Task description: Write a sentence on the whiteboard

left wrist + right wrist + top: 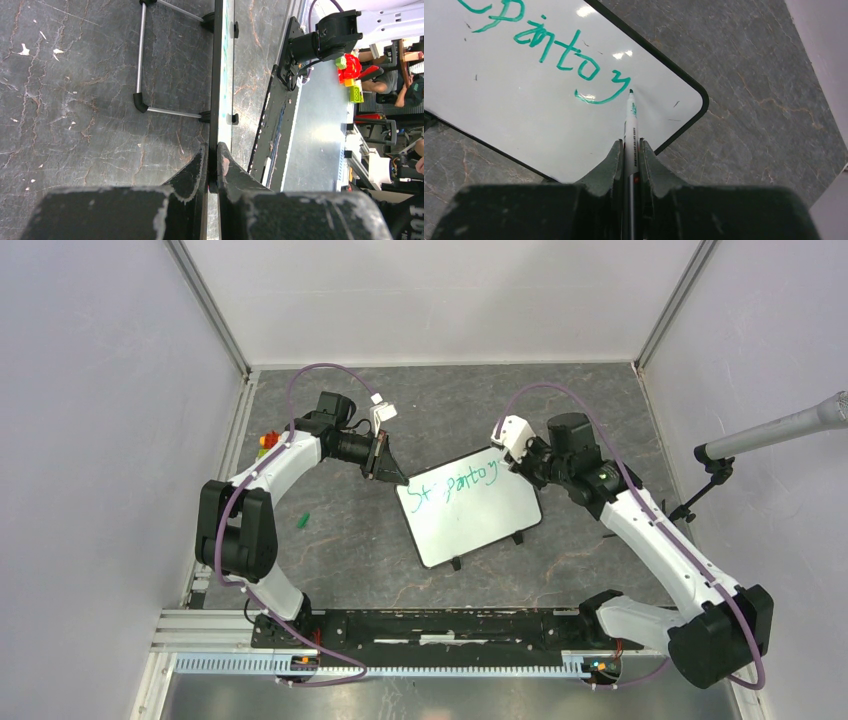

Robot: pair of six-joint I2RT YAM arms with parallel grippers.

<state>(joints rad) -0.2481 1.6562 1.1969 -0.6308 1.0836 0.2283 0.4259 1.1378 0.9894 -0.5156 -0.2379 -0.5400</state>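
The whiteboard lies tilted in the middle of the dark table, with a green sentence in one line along its far edge. My left gripper is shut on the board's left corner. In the left wrist view the whiteboard shows edge-on as a dark strip pinched between the jaws of the left gripper. My right gripper is shut on a white marker. Its green tip hovers just right of the last letter of the sentence, just off the whiteboard.
A small green cap lies on the table left of the board. Coloured blocks sit at the left wall. A microphone stand reaches in from the right. The board's wire stand sticks out behind it. White walls enclose the table.
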